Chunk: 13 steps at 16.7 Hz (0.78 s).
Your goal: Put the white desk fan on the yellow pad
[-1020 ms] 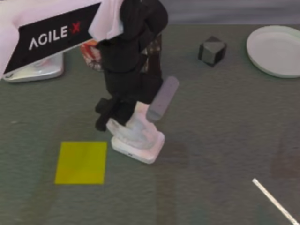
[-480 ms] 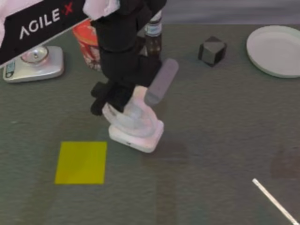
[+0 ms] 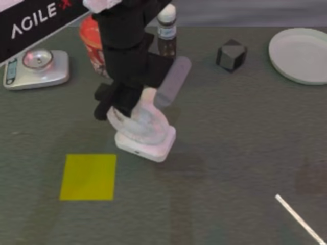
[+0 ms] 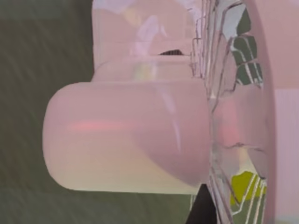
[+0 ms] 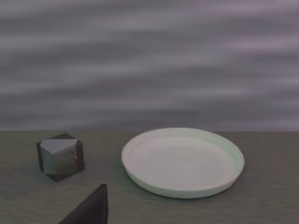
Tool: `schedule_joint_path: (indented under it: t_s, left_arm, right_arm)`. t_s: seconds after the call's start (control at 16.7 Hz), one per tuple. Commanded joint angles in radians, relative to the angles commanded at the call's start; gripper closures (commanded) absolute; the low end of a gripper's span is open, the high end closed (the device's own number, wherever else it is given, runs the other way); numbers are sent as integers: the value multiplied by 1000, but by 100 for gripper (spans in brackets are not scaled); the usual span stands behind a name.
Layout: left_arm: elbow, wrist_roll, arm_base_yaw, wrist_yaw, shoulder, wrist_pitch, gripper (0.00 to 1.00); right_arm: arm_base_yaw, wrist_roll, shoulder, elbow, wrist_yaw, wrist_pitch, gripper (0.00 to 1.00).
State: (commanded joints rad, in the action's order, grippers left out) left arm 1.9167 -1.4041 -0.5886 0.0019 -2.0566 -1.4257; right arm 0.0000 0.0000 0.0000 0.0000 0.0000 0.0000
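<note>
Fingers: left gripper (image 3: pixel 122 109) is closed around the white desk fan (image 3: pixel 144 133), near its head.
Pad: yellow pad (image 3: pixel 88 176) lies bare, left of the fan and nearer the front edge.
Fan: apart from the pad; whether its base is lifted, I cannot tell.
Left to do: carry across, set down, release.
Right arm: parked out of view.

I'm seeing glossy white plastic on the fan (image 3: pixel 145 130), matt yellow on the pad (image 3: pixel 88 176), and shiny metal on the scale (image 3: pixel 37 69).

Dim, even light; soft shadows; slight blur
</note>
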Motion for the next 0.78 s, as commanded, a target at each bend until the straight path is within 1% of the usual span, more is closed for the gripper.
schedule_joint_path:
  t_s: [0.18,0.54,0.66,0.78]
  left_arm:
    - [-102,55,53,0,92,13,100]
    - [-400,189,186,3,341,45,100]
    - [-437,211,208,4,378,49,100]
    - [-440,212,210,4,381,50,100]
  right_arm:
    - [0,0,0,0,0,0,0]
    - [0,0,0,0,0,0,0]
    - [0,0,0,0,0,0,0]
    - [0,0,0,0,0,0,0]
